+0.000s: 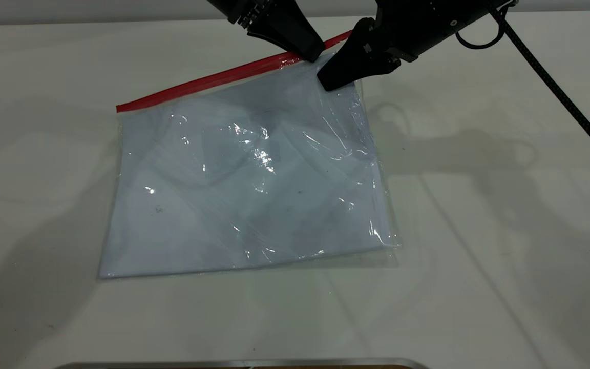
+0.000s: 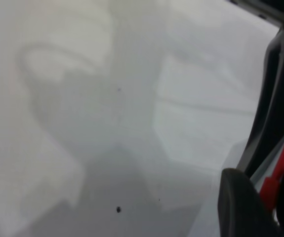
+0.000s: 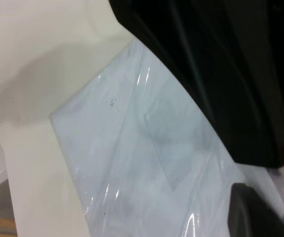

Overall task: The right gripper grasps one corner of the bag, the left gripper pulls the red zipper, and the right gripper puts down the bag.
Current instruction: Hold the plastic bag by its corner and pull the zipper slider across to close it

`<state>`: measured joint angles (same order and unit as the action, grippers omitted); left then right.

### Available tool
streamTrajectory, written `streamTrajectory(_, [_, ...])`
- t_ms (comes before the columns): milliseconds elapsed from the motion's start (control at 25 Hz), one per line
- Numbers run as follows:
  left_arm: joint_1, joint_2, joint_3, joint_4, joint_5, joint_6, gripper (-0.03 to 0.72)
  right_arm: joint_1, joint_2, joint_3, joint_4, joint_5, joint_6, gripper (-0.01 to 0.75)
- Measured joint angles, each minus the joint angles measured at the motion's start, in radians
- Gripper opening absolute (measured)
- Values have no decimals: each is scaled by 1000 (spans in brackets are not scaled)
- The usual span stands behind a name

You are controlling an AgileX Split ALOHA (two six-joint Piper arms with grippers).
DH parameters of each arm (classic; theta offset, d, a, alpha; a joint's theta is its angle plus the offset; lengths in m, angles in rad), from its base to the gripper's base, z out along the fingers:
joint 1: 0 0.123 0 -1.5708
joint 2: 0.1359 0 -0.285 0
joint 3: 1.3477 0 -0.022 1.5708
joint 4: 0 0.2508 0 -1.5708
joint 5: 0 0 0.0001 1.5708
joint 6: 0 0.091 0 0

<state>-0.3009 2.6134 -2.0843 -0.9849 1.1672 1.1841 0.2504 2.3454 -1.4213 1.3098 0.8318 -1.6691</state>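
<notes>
The bag [image 1: 249, 179] is mid-frame, its far side held up off the white table [image 1: 479, 256], its red zipper [image 1: 213, 79] running along the upper edge. At upper right, the right gripper [image 1: 337, 77] is clamped on the bag's far corner. Beside it, the left gripper [image 1: 308, 51] is closed on the zipper's right end. If the corner grip slips, the pull would likely drag the whole pouch instead of moving the slider.

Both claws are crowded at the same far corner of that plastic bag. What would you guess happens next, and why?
Probably the left gripper slides leftward along the red zipper. It sits at the strip's right end, while the right gripper pins the bag at that same corner, and the strip runs free to the left.
</notes>
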Motion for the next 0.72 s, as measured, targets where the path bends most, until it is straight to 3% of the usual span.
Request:
streamTrajectory(320, [0, 0, 0, 2, 0, 0, 66, 0, 0, 0, 0, -2, 0, 33])
streamTrajectory(720, [8, 0, 0, -13, 0, 2, 56, -16, 0, 0, 19, 26, 0, 33])
